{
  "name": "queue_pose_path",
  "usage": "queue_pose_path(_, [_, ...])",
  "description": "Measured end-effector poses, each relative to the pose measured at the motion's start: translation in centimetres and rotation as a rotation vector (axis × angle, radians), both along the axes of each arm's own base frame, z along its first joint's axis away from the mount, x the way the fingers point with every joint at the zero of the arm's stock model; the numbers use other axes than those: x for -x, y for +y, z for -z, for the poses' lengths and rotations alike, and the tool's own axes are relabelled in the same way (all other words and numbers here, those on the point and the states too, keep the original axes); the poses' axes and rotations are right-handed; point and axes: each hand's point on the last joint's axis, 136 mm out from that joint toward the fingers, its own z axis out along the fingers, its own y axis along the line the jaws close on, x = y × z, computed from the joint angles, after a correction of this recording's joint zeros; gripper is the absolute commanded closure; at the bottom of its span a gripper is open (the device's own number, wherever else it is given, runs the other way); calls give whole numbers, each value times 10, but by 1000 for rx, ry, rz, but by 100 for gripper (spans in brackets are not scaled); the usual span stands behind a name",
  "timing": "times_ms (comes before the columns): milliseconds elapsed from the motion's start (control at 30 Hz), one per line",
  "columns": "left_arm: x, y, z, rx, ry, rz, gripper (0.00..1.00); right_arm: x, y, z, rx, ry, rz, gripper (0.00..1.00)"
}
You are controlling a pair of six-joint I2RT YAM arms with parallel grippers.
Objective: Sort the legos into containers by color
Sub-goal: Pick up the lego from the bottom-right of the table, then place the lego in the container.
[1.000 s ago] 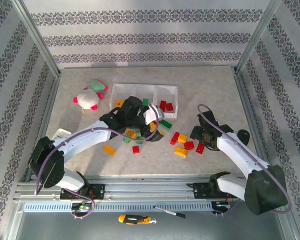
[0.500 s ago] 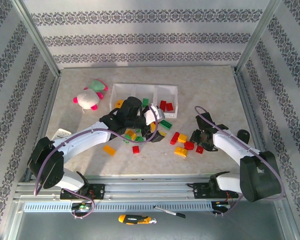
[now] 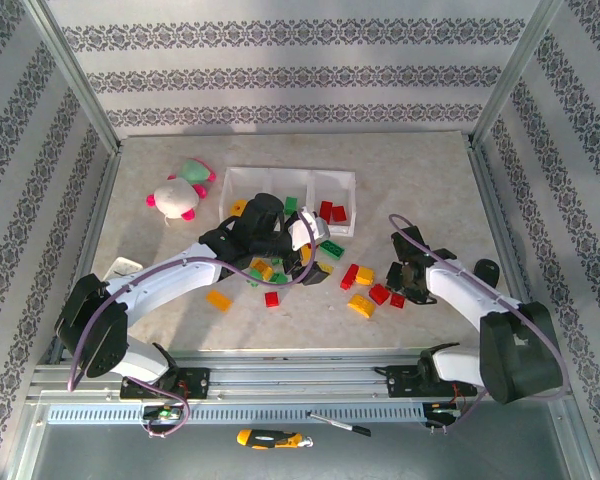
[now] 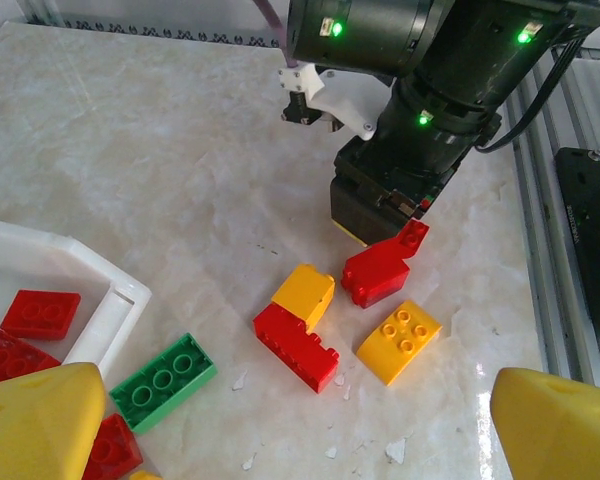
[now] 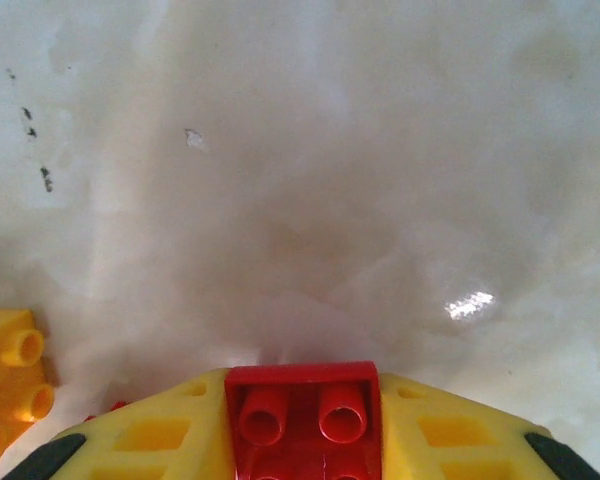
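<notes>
Red brick point(image 5: 302, 400), low on the table point(image 5: 330, 150) and well apart from the containers point(image 3: 270, 170), is pinched between my right gripper's point(image 5: 302, 430) yellow fingers point(image 5: 155, 435), but I seem to hold only its end, so lifting could let it slip.

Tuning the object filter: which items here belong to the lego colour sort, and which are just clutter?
Job: legos, incl. red brick in right tool; three-bin containers.
Clutter: plush toy; small white tray; screwdriver.
</notes>
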Motion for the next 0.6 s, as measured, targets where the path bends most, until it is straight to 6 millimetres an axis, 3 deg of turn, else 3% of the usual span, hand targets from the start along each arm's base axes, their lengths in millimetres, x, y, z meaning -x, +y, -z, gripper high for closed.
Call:
queue_pose_path(100, [0,1,2,1,-5,-4,1,-8,3,-17,-8,-46,-5,70])
queue_pose_path(267, [2,10,14,-20,-5,-38,1,-39,20,-65,-27,-193,-54,72])
queue_pose_path(433, [8,27,24,-40,-2,-93,1,-77,54,-106,-28,-290,-153,71])
queue_pose_path(600, [12,42,28,-46,6,-159,1,-129,100,-124,0,-339,-259,71])
